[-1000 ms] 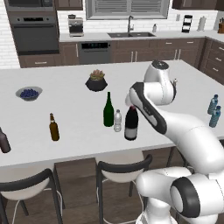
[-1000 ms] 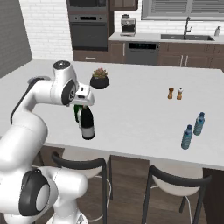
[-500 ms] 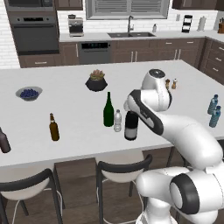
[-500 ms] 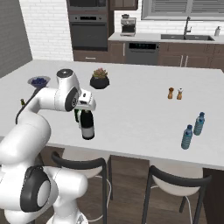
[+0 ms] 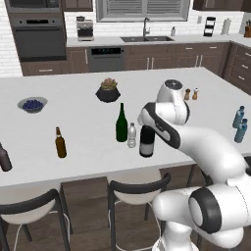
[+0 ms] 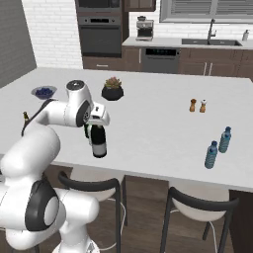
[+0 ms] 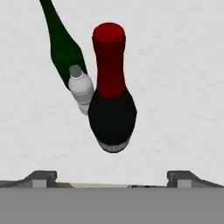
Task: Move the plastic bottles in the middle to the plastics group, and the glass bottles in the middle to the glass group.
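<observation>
The wide black wine bottle (image 5: 146, 143) (image 6: 99, 144) (image 7: 112, 114) with red neck foil stands upright near the counter's front edge. My gripper (image 7: 112, 178) (image 5: 145, 116) (image 6: 97, 118) hovers just above it, open, with nothing between the fingers. Beside it stand the small clear plastic bottle (image 5: 131, 136) (image 7: 81, 94) and the slim dark green wine bottle (image 5: 121, 125) (image 7: 61, 41). Far to the left are the amber beer bottle (image 5: 60, 143) and the short dark brown bottle (image 5: 4, 158). Two blue-tinted bottles (image 5: 239, 123) (image 6: 217, 147) stand at the right end.
A potted plant (image 5: 108, 91) and a bowl of blueberries (image 5: 33, 104) sit further back on the white counter (image 5: 88, 159). Salt and pepper shakers (image 5: 191, 93) stand right of my arm. Three stools (image 5: 138, 188) are tucked under the front edge.
My hand has dropped slightly over the black wine bottle and the arm has swung a little. No bottle has moved.
</observation>
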